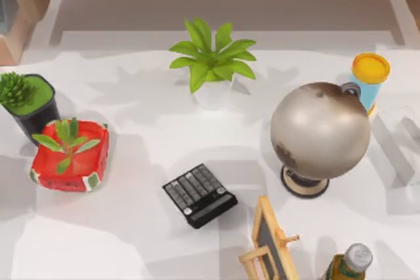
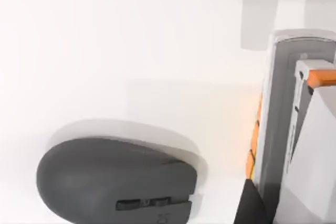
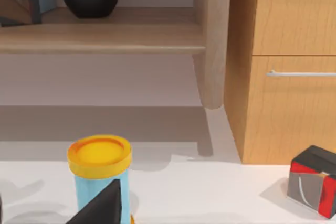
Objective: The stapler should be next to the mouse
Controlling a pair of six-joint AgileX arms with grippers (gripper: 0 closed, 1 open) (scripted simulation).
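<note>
In the left wrist view a dark grey mouse (image 2: pixel 115 182) lies on the white table. The stapler (image 2: pixel 286 119), pale grey-white with orange trim, is only partly seen, apart from the mouse across a strip of bare table. A dark part of my left gripper (image 2: pixel 252 205) shows right beside the stapler; I cannot tell whether it holds it. A dark part of my right gripper (image 3: pixel 105 205) shows in the right wrist view, just in front of a blue can with a yellow lid (image 3: pixel 100 174).
The top view has a black calculator (image 1: pixel 200 195), a globe (image 1: pixel 319 132), the yellow-lidded can (image 1: pixel 369 77), a small easel (image 1: pixel 272 244), a bottle (image 1: pixel 348 263) and three potted plants (image 1: pixel 211 63) (image 1: pixel 69 155) (image 1: pixel 26 100). A wooden cabinet (image 3: pixel 283 66) and a red-grey cube (image 3: pixel 315 187) appear in the right wrist view.
</note>
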